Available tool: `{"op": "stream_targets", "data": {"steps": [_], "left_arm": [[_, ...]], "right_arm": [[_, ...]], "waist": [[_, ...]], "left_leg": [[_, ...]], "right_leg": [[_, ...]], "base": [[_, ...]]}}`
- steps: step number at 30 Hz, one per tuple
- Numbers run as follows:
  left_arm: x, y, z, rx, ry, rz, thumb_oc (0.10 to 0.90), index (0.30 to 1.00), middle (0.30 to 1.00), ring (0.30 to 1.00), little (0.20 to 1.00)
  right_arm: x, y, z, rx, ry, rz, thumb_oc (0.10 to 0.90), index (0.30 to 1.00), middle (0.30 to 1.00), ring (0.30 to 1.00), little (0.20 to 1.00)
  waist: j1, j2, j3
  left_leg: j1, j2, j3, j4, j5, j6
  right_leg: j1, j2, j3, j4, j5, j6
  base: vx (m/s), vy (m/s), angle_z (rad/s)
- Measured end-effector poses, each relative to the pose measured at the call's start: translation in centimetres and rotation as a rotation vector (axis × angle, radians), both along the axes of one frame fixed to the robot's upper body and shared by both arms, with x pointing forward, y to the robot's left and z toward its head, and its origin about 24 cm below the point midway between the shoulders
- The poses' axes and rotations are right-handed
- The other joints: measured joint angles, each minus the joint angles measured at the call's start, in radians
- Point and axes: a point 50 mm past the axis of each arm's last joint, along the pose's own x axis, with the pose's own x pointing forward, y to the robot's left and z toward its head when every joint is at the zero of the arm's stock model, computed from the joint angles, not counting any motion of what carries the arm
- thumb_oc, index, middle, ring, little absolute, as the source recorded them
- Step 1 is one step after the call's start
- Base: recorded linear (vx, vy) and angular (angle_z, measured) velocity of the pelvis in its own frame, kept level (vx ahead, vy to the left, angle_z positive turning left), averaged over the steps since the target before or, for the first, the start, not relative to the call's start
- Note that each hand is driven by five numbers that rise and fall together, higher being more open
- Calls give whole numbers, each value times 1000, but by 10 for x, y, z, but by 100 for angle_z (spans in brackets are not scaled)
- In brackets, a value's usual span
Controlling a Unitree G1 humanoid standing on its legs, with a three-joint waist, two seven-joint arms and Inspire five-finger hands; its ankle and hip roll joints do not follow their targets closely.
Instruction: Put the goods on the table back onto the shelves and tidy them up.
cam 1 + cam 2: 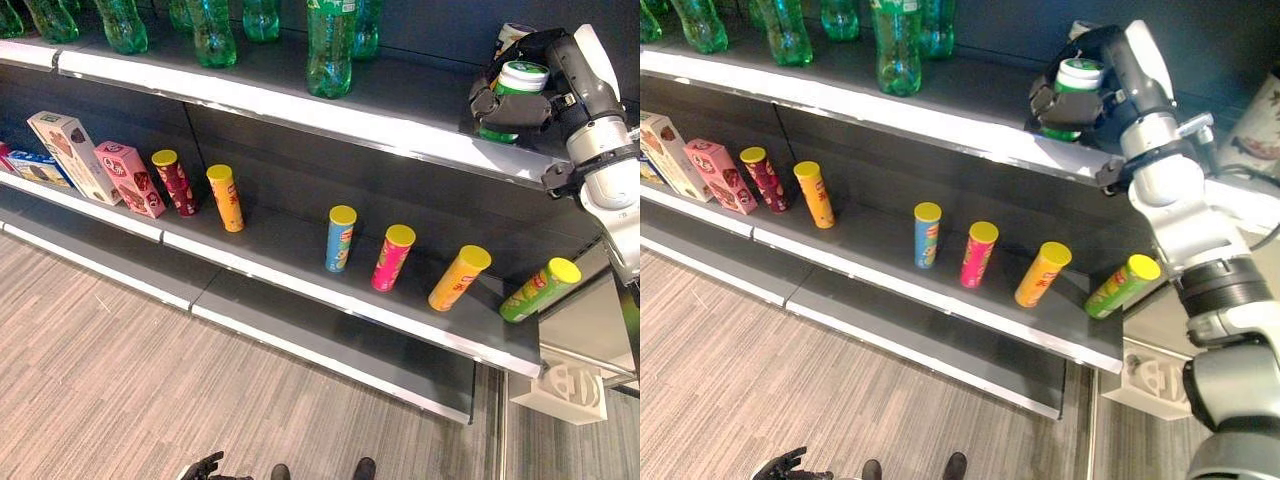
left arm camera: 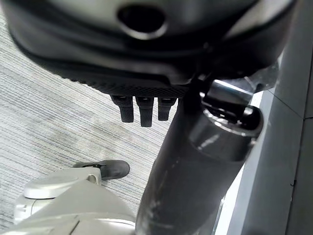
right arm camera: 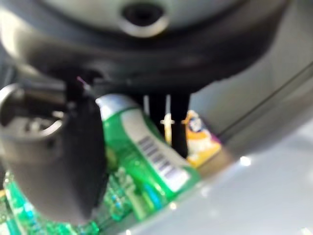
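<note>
I see my right hand [image 1: 1075, 100] curled around a green white-capped tub [image 1: 1072, 88], holding it upright over the right end of the upper shelf [image 1: 300, 105], close to its front edge, with bare shelf between it and the green bottles [image 1: 330, 45] to the left. Below, tilted snack cans [image 1: 392, 256] stand spaced along the lower shelf [image 1: 290, 262], gaps between them. My left hand [image 1: 200, 467] hangs low over the floor [image 1: 120, 380], fingers relaxed and holding nothing.

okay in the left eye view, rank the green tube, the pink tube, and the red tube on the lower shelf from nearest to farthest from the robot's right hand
1. Green tube: right end of the lower shelf, below the right hand.
2. Pink tube: mid-shelf, further left.
3. Red tube: far left, beside the pink box.
</note>
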Motion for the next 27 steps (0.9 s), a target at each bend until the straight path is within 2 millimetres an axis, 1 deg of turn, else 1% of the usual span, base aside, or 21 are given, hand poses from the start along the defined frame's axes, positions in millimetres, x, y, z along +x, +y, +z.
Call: {"op": "stream_targets", "data": {"steps": [9,10,11,12,27], "left_arm": [[0,0,0,0,0,0,800,900,900,900,900],[0,0,0,0,0,0,800,900,900,900,900],[0,0,0,0,0,0,800,900,900,900,900],[0,0,0,0,0,0,800,900,900,900,900],[1,0,0,1,-1,1,800,900,900,900,900]], "right_arm": [[0,-1,0,2,0,-2,400,300,300,300,300],[0,-1,0,2,0,-3,549,524,524,524,524],[0,-1,0,1,0,-3,725,787,787,787,787],[0,-1,0,-2,0,-4,800,900,900,900,900],[0,-1,0,-1,1,-6,800,900,900,900,900]], "waist": [[12,-2,0],[12,-3,1],[11,-3,1],[11,-4,1],[10,-8,3]], "left_leg": [[1,0,0,0,0,0],[1,0,0,0,0,0],[1,0,0,0,0,0],[2,0,0,0,0,0],[4,0,4,-1,0,0]], "right_leg": [[0,0,0,0,0,0],[0,0,0,0,0,0],[0,0,0,0,0,0],[0,0,0,0,0,0],[0,0,4,0,0,0]], "base": [[0,0,0],[0,0,0],[0,0,0],[0,0,0],[0,0,0]]}}
